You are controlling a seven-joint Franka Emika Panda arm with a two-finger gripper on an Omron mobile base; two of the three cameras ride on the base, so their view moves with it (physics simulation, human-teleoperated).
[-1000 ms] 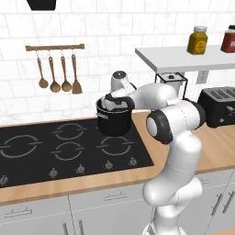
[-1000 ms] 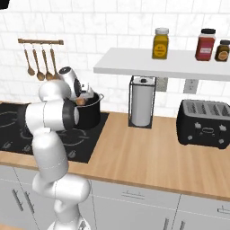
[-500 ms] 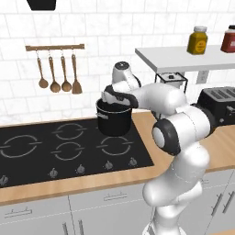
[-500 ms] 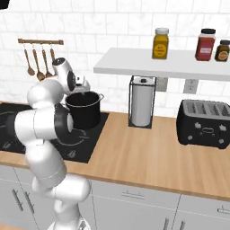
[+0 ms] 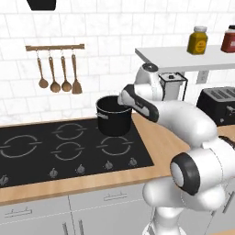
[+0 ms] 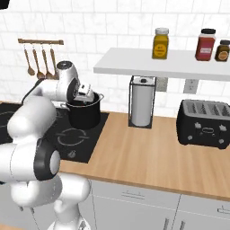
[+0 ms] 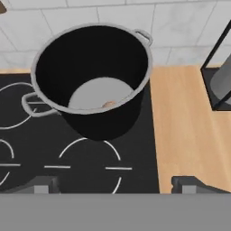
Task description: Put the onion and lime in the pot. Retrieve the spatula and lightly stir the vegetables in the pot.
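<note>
Pot [image 7: 94,76], tall, black, cylindrical, thin metal rim, small side handles: stands on the black cooktop [image 5: 69,147] at its far right burner, close to the wooden counter [image 6: 148,152]. Hand view looks down into it; grey floor inside, a small brownish piece [image 7: 108,104] peeking at the near rim, too little to identify. Two-finger gripper [image 7: 116,184] above the pot's near side, finger tips [image 7: 41,184] set wide apart, nothing between them. Beyond, to the right, a paper towel roll in a black wire holder [image 6: 142,103]. Brown wooden utensils [image 5: 57,75] hang on the far wall, left. Black toaster [image 6: 204,123] far right.
</note>
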